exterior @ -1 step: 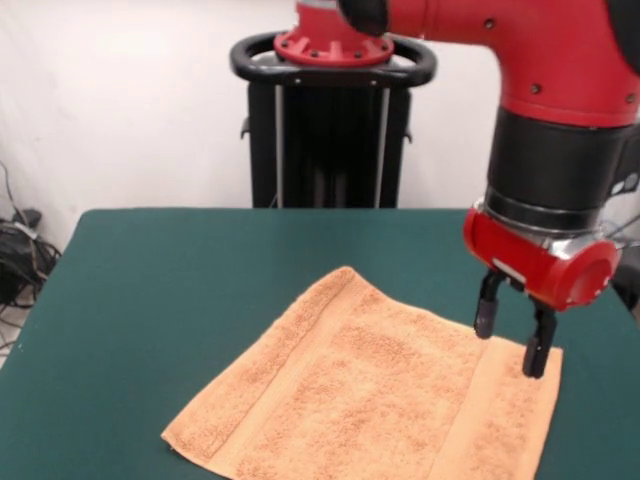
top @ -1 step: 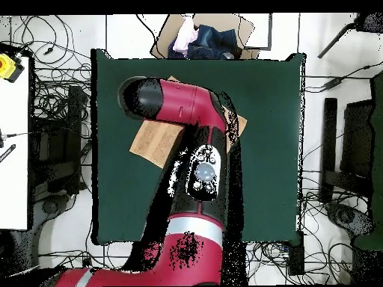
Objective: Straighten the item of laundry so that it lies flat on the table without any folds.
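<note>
The item of laundry [exterior @ -1 step: 370, 395] is a light orange-tan terry towel with flat woven bands near two ends. It lies spread out on the dark green table [exterior @ -1 step: 170, 280], turned at an angle, and its near edge runs out of the front view. My gripper [exterior @ -1 step: 513, 338] hangs well above the towel's right part, open, with nothing between its black fingers [exterior @ -1 step: 486, 312]. In the overhead view the red arm covers most of the towel [top @ -1 step: 153, 140], and the gripper itself is hidden under the arm.
A cardboard box with clothes [top @ -1 step: 202, 37] sits beyond the table's far edge in the overhead view. Cables [top @ -1 step: 45, 97] and dark stands surround the table. A white surface with a yellow object [top @ -1 step: 7, 66] lies at the left.
</note>
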Robot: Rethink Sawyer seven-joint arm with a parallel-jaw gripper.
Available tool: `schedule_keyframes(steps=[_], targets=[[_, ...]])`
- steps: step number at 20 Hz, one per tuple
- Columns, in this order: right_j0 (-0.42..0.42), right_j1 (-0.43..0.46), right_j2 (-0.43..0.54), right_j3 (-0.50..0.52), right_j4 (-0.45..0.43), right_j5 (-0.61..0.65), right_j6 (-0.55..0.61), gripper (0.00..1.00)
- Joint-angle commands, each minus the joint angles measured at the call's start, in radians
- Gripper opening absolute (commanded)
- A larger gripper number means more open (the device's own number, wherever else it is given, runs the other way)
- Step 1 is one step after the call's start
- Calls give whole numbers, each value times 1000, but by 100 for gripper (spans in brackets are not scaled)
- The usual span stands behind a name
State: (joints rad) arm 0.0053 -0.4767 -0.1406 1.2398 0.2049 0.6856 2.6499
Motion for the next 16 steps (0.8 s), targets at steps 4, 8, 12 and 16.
schedule_keyframes(steps=[4,8,12,16], targets=[[-188,-55,368,320,146,-48,-131,100],[-246,-75,451,391,187,-28,-135,100],[-315,-92,551,460,226,-26,-159,100],[-319,-96,554,456,184,-36,-126,100]])
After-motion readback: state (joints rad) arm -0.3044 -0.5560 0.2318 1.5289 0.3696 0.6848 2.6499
